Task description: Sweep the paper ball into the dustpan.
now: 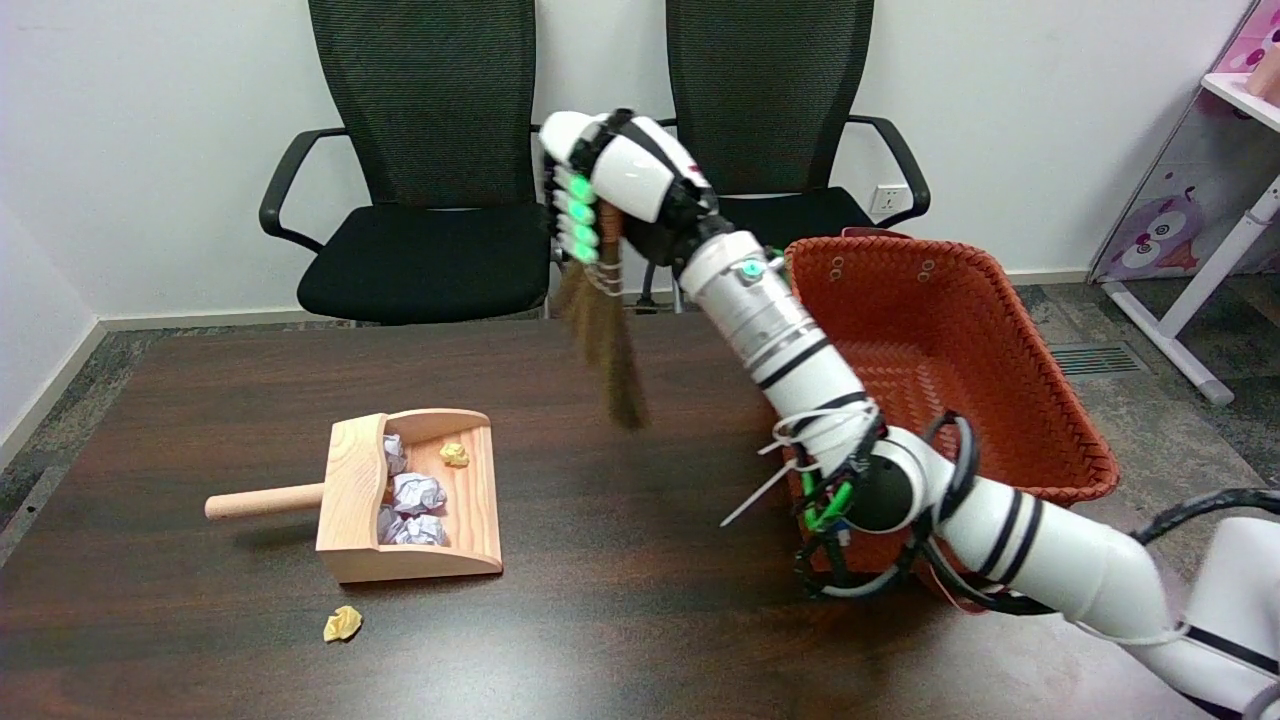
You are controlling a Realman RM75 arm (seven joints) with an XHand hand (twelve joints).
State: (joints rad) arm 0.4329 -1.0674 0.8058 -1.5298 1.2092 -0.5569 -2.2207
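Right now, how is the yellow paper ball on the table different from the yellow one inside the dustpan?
The yellow paper ball on the table lies outside the dustpan, near its front corner; the yellow ball in the dustpan sits near its far side wall.
The one on the table lies alone; the one in the dustpan shares it with white paper balls.
The table one looks slightly larger.
Both are crumpled yellow paper, untouched by the right hand, which holds the broom aloft.

The table (640,620) lies bare between the dustpan (415,500) at the left and the basket (950,350) at the right. A yellow paper ball (342,623) sits in open room just in front of the dustpan. The right hand (610,190) holds the broom (605,330) in the air over the table's far middle, bristles off the wood. Two chairs (430,180) stand behind the far edge.
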